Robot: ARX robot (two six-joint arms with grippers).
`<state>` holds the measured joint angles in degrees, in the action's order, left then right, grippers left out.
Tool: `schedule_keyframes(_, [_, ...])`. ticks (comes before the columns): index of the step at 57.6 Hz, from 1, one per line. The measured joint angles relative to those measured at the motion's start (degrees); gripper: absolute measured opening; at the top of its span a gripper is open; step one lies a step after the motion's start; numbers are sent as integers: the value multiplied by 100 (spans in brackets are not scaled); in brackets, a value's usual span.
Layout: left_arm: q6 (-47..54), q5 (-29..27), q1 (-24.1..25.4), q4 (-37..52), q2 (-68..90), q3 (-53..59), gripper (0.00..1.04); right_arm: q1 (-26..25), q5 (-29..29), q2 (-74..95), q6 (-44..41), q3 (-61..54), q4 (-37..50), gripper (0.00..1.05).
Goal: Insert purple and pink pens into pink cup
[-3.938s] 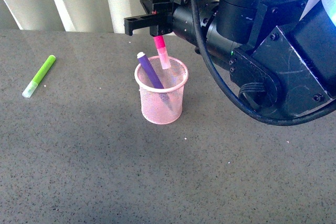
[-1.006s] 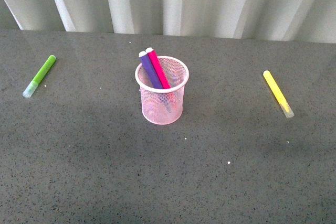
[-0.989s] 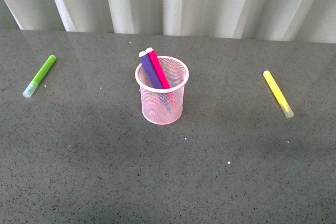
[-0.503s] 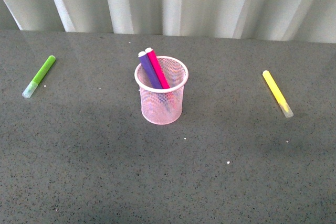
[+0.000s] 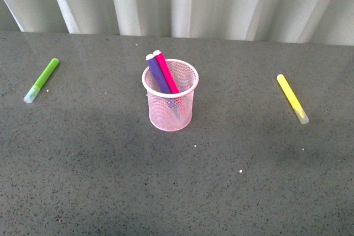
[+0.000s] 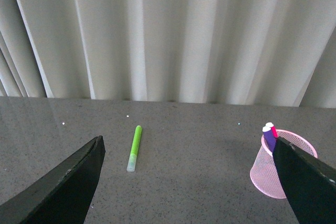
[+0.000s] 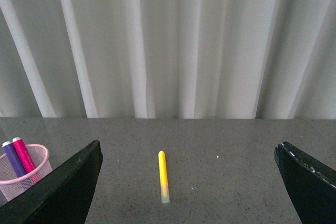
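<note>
The pink cup (image 5: pixel 170 106) stands upright in the middle of the grey table. The purple pen (image 5: pixel 157 74) and the pink pen (image 5: pixel 166 72) stand inside it, leaning to the left, their ends above the rim. The cup also shows in the left wrist view (image 6: pixel 269 174) and the right wrist view (image 7: pixel 29 174), with both pens in it. My left gripper (image 6: pixel 194 182) is open and empty, far back from the cup. My right gripper (image 7: pixel 191 182) is open and empty, also back. Neither arm shows in the front view.
A lime green marker (image 5: pixel 41 80) lies at the far left of the table. A yellow marker (image 5: pixel 292 98) lies at the right. White pleated curtains (image 5: pixel 182 1) hang behind the table's far edge.
The right arm, which held the pink pen over the cup, has let it go into the cup and has left the front view. In the last second nothing moved.
</note>
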<state>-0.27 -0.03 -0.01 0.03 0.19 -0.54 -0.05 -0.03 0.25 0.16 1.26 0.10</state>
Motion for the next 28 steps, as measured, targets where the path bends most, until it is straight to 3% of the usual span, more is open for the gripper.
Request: schedule_keyframes(28, [0,0,0,0,0,0,98,0,0,0,-2,0,0,98])
